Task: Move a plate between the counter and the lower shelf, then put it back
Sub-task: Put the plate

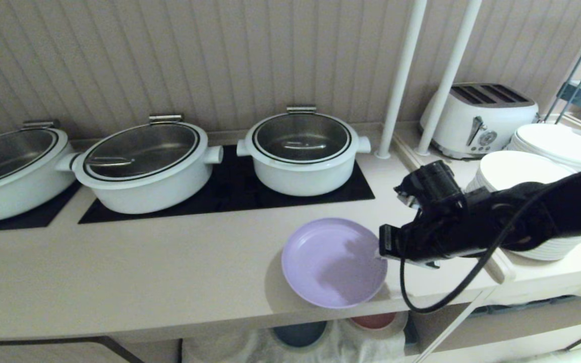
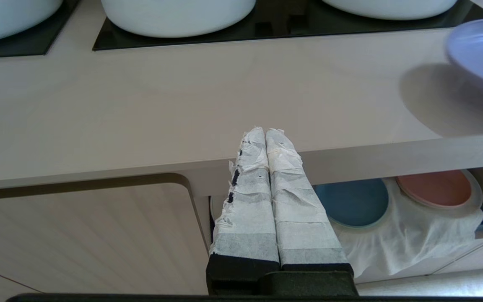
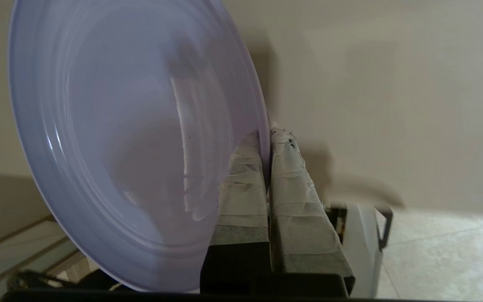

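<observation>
Plate, lilac and glossy, sits at the near edge of the table, its near rim jutting a little past the front edge. We see its shadow spread on the table to its left, and from the left wrist view the plate looks lifted clear of the surface with a shadow under it. We cannot tell from the head view whether any part of it touches the table.

Right gripper comes in from the right at the plate's right rim. In the right wrist view its jaws, wrapped in white tape, are pressed on the rim of the plate, one finger on each face, pinching it.

Left gripper hangs low in front of the table edge, left of the plate, its taped jaws pressed together on nothing.

Below the table we note the lower shelf, draped with a wrinkled white cloth. A blue plate and a pink plate lie on it, side by side, the pink one to the right.

Far side of the table: three white pots with glass lids on black hob panels. To the right, stacks of white plates, a white toaster, and two white poles.
</observation>
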